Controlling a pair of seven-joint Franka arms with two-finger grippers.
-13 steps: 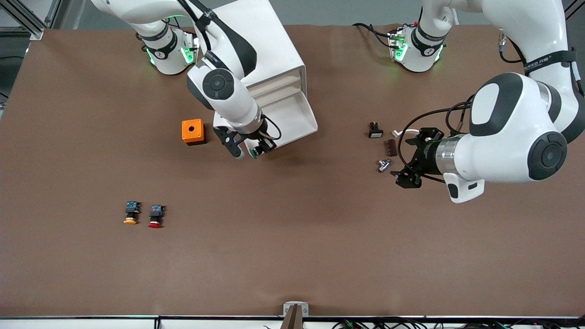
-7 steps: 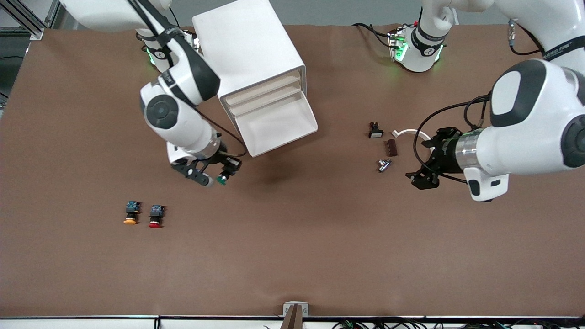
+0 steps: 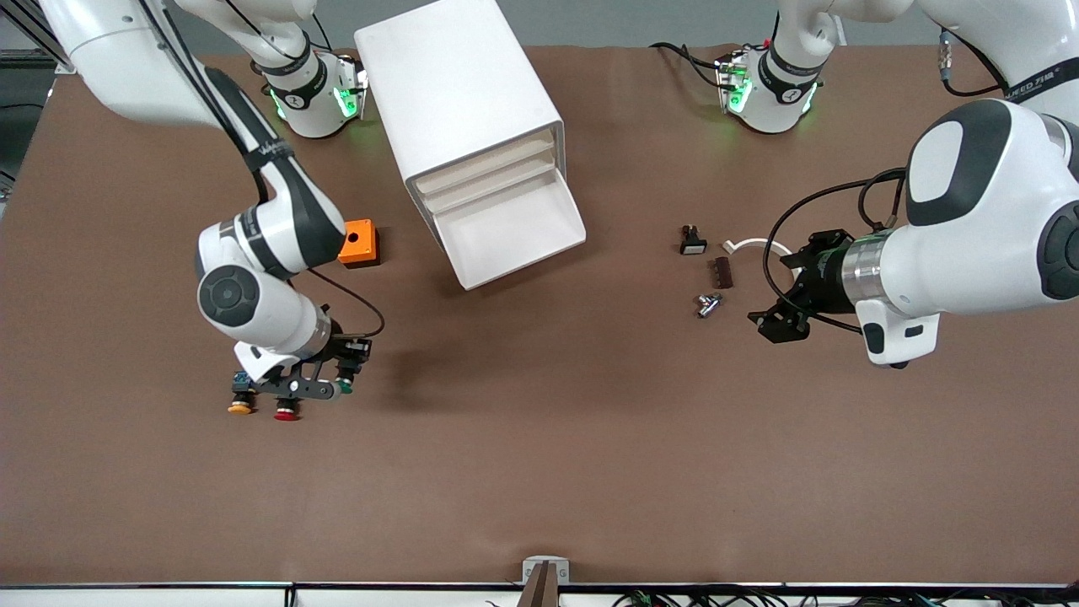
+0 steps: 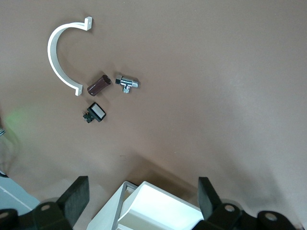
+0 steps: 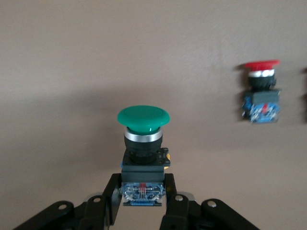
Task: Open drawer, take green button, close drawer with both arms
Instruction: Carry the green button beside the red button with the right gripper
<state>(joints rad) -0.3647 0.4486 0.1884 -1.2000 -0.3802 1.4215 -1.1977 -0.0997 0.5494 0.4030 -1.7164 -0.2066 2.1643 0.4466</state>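
My right gripper (image 3: 335, 377) is shut on the green button (image 3: 345, 389), low over the table beside the red-capped button (image 3: 287, 411) and the yellow-capped one (image 3: 240, 407). In the right wrist view the fingers (image 5: 110, 199) clamp the blue rear block of the green button (image 5: 143, 139), cap pointing away, with the red-capped button (image 5: 261, 91) nearby. The white cabinet (image 3: 459, 93) stands near the right arm's base, its lowest drawer (image 3: 514, 228) pulled open and showing nothing inside. My left gripper (image 3: 777, 324) is open and empty over the table, beside several small parts; it (image 4: 142, 201) faces the drawer (image 4: 158, 211).
An orange box (image 3: 358, 243) sits beside the cabinet, toward the right arm's end. Near the left gripper lie a black switch (image 3: 692, 243), a brown piece (image 3: 722, 271), a chrome fitting (image 3: 708, 303) and a white curved clip (image 4: 60, 52).
My right gripper has carried the green button from the open drawer's front edge over to beside the red and yellow buttons. My left gripper has shifted slightly away from the drawer.
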